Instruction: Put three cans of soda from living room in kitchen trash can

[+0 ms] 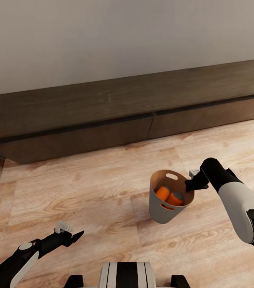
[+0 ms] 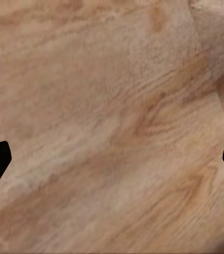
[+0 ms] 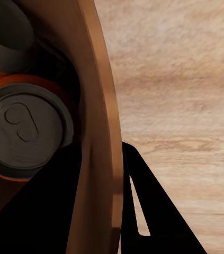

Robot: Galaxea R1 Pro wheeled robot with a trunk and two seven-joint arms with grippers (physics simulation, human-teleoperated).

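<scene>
The left claw [image 1: 74, 236] hangs wide and empty over the pale wood floor [image 1: 103, 192]. The right claw [image 1: 192, 185] pinches the rim of the grey tapered bin [image 1: 163, 212], carrying two orange soda cans [image 1: 169, 196] inside, probably for transport.

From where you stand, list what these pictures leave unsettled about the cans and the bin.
- Third can: the head view shows two orange cans in the trash can; its wall could hide a blue one.
- Bin's base: hidden by its own body in the head view.
- Right gripper: fingers straddle the rim in the right wrist view; the rim hides part of one finger.
- Cabinet: cut off by the right edge.
</scene>
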